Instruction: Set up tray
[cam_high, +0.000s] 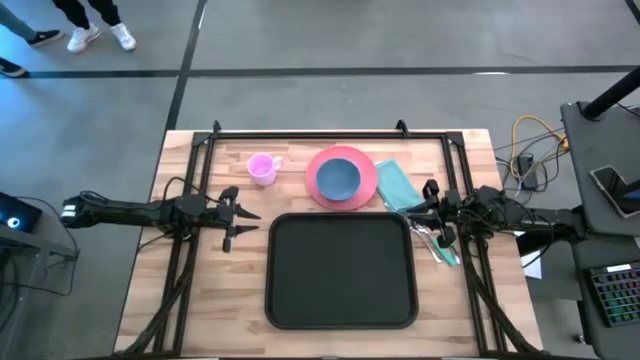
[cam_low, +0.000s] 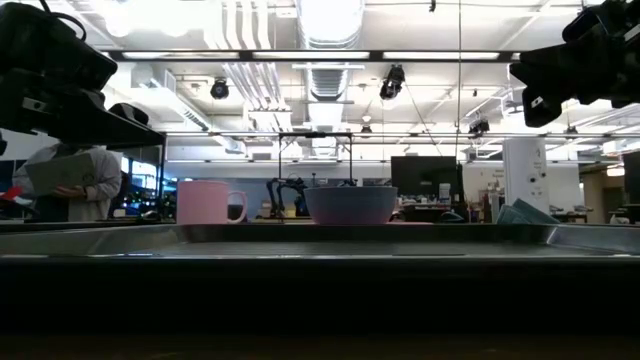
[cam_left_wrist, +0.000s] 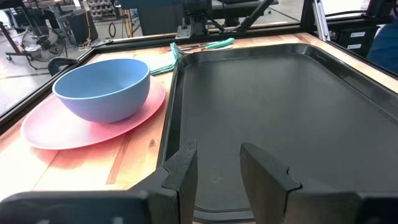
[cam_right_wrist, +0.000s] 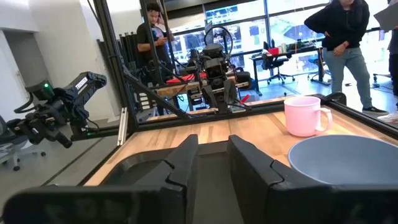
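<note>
My right gripper (cam_high: 432, 212) hid part of the teal utensils (cam_high: 443, 250); the frame's right edge cut the bowl (cam_right_wrist: 348, 163).

Matt black plastic tray (cam_high: 341, 271) on a light, smooth wooden table (cam_high: 240, 280); at its 12 o'clock, a glossy pink plate (cam_high: 362, 187), smooth blue bowl (cam_high: 338, 177), folded teal cloth (cam_high: 396, 185)
</note>
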